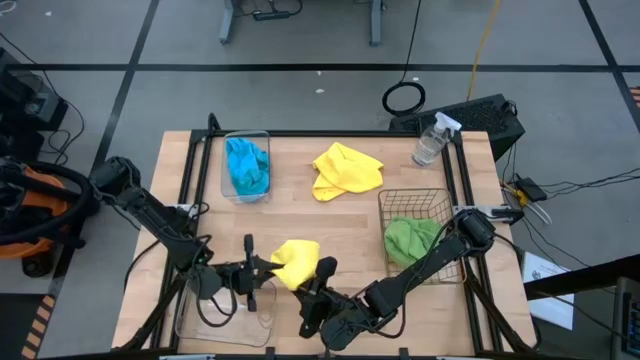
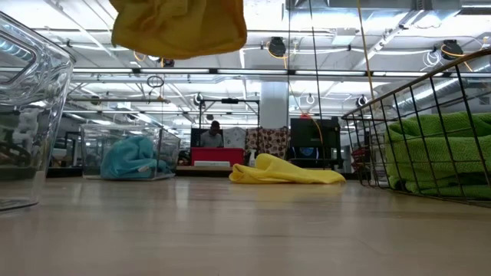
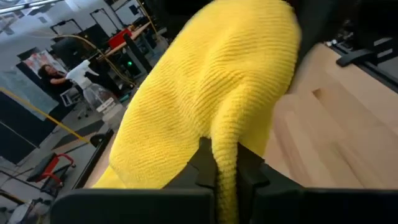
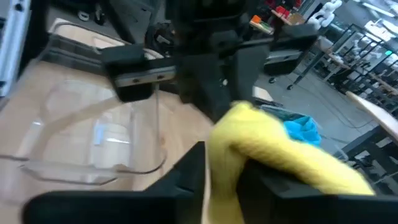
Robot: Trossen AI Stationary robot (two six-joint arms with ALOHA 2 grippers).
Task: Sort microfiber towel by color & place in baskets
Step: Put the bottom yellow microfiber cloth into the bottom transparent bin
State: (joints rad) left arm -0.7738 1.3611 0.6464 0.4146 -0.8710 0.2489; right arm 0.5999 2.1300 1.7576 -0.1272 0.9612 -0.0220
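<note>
A yellow towel [image 1: 295,262] hangs bunched in the air near the table's front, between my two grippers. In the low view the same towel [image 2: 180,27] is well above the wood. My left gripper [image 1: 268,268] is shut on its left side and my right gripper [image 1: 320,273] on its near right side. A second yellow towel [image 1: 347,170] lies crumpled flat on the table farther back. Blue cloth [image 1: 247,167] fills the far clear tub [image 1: 225,150]. Green cloth [image 1: 412,238] sits in the wire basket [image 1: 385,205]. The near clear tub [image 1: 222,322] lies by my left gripper. My left gripper [image 3: 227,186] pinches a fold of the yellow towel [image 3: 225,149] between its two fingers, coming level from the table's left. The cloth bulges out beyond the fingers and is lifted clear of the table. My right gripper [image 4: 221,180] pinches a bunched edge of the yellow towel [image 4: 227,134] between its two fingers, reaching in from the table's near right side. The rest of the cloth [image 4: 298,158] drapes past one finger, off the table.
A clear spray bottle [image 1: 432,140] stands at the far right corner. Bare wood [image 1: 300,215] lies in the middle between the tubs and the wire basket. Dark frame rails [image 1: 190,170] run along the table's left and right sides.
</note>
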